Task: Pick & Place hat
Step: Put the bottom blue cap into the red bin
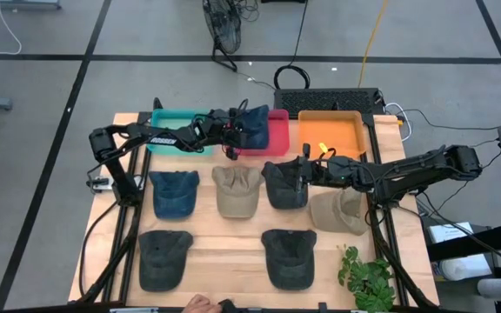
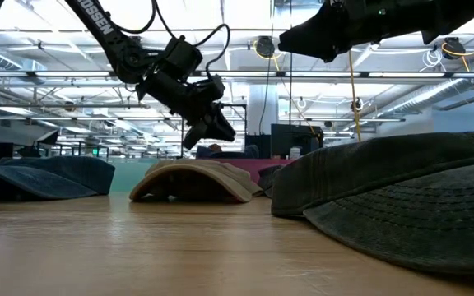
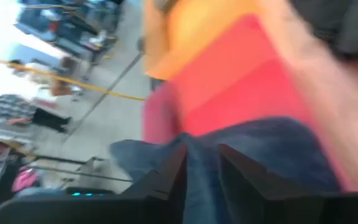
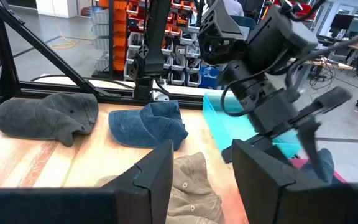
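Observation:
A blue denim hat [image 1: 255, 124] lies in the pink bin [image 1: 277, 139] at the table's far edge. My left gripper [image 1: 236, 130] hovers at the bin's left rim, slanting down, its fingers open; the hat's blue cloth [image 3: 260, 155] shows between and beyond the fingers. In the right wrist view the hat [image 4: 322, 167] sits just under the left gripper [image 4: 316, 121]. My right gripper [image 1: 296, 169] waits open above the dark hat [image 1: 283, 186] in the far row, nothing between its fingers [image 4: 201, 180]. My left gripper has its open fingers [image 3: 169, 177] on either side of a ridge of the blue hat's cloth [image 3: 201, 168], coming from the table's left and slanting down. I cannot tell whether they touch it. The hat rests in the pink bin.
A teal bin [image 1: 174, 139] and an orange bin [image 1: 330, 132] flank the pink one. Several hats lie on the table: navy [image 1: 174, 192], tan [image 1: 236, 191], khaki [image 1: 337, 211], three dark grey [image 1: 163, 258] [image 1: 287, 258]. A plant [image 1: 368, 278] stands near right. A person's hand [image 1: 200, 303] shows at the near edge.

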### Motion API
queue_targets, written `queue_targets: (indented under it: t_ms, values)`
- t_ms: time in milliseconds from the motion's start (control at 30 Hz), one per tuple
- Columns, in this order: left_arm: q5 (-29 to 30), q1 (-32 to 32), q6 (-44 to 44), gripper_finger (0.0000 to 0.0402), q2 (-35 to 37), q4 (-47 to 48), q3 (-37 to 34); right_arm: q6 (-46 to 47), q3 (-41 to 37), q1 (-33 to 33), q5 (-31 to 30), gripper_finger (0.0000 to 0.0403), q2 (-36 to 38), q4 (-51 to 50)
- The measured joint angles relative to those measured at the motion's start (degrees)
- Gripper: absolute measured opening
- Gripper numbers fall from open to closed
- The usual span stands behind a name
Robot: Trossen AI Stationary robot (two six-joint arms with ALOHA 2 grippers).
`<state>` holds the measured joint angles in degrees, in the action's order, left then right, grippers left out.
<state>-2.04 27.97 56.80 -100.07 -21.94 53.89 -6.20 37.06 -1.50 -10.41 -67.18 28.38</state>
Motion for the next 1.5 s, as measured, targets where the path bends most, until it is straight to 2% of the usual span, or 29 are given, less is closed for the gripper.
queue_targets:
  t_ms: [267, 433, 567, 700, 833, 1033, 1133, 1333, 1500]
  values:
    - [1.9, 0.7, -4.4, 0.0118, -0.1, -5.7, 0.0, 0.0, 0.0, 0.0, 0.0, 0.0141, 0.0, 0.0]
    - [12.6, 2.7, -13.4, 0.0118, -1.8, -8.0, 0.6, 0.7, 0.0, 0.0, 0.0, 0.0141, 0.0, 0.0]
    - [10.0, 4.3, -20.4, 0.0118, -2.9, 2.9, 4.4, 2.1, 0.0, 0.0, 0.0, 0.0141, 0.0, 0.0]
    - [7.4, 3.2, -21.1, 0.0118, -4.0, 13.4, 8.5, 2.5, 0.0, -0.1, 0.0, 0.0141, 0.0, 0.0]
    - [7.3, 1.4, -20.8, 0.0118, -3.9, 15.0, 9.9, 2.9, 0.0, -0.1, 0.1, 0.0141, 0.0, -0.2]
    - [15.9, 0.1, -19.9, 0.0118, -5.8, 8.4, 10.4, 4.0, 0.0, -0.1, 0.1, 0.0141, 0.0, 0.1]
    - [14.8, 0.2, -19.6, 0.0118, -9.0, 6.9, 11.6, 4.0, 0.0, -0.1, 0.1, 0.0141, 0.0, 0.1]
    - [14.7, -0.7, -19.2, 0.0118, -13.2, 18.0, 18.1, 3.4, 0.0, -0.8, 0.1, 0.0141, 0.0, 0.1]
    - [15.0, -1.3, -17.5, 0.0118, -12.4, 27.1, 23.0, 2.0, 0.0, -0.8, 0.1, 0.0141, 0.0, 0.0]
